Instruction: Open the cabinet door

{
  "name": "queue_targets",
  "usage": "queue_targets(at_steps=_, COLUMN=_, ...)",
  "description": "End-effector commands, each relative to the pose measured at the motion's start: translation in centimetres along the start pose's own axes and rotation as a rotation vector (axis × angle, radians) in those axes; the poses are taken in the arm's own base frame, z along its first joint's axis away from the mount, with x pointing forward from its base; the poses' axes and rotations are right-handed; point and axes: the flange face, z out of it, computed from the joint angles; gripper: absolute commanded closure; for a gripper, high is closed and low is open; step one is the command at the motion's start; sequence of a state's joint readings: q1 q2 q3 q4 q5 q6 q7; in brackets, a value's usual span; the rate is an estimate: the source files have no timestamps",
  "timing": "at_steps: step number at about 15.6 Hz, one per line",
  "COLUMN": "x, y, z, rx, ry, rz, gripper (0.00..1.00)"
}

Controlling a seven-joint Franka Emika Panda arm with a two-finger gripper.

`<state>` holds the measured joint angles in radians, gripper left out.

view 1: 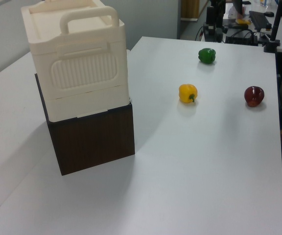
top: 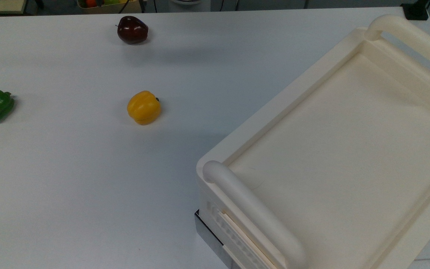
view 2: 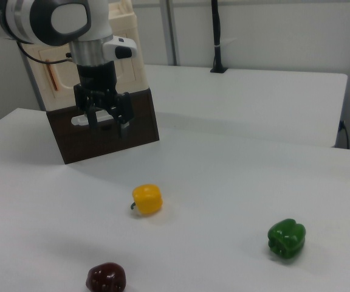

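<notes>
Cream-white plastic cabinet point(view 1: 77, 58) with rounded tubular handles and a recessed top, standing on a dark brown wooden box point(view 1: 94, 139) at one end of the white surface point(view 1: 204, 161). Cabinet door point(view 2: 52, 79): in the right view a cream panel face with a thin copper-brown strip shows behind the arm, at the right view's left; whether it sits flush or slightly ajar cannot be told. Black two-finger claw point(view 2: 106, 125) of the white arm: hangs in front of the brown box in the right view, at about the door's level, fingers apart and empty, pointing down. Loose items on the surface, well apart from the cabinet: yellow bell pepper point(view 2: 147, 199), green bell pepper point(view 2: 287, 239), dark red apple point(view 2: 106, 277). Step in hand, as judged: approach, no contact with the door yet. The next move calls for moving the claw across to the copper-brown strip, bringing it to the door's free edge, taking hold or hooking there, then pulling along the hinge's arc without dragging the cabinet off its box.
</notes>
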<state>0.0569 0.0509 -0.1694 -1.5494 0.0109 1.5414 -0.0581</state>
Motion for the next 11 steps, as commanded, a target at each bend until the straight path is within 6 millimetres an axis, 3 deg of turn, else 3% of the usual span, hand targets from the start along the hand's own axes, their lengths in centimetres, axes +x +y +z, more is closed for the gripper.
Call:
queue_targets(at_steps=1, x=-0.80, y=0.15, z=-0.97, rx=-0.015, ry=0.010, rz=0.011, gripper=0.00)
queue_targets(at_steps=11, x=-0.61, y=-0.17, z=-0.76, rx=-0.012, ry=0.009, rz=-0.007, gripper=0.00)
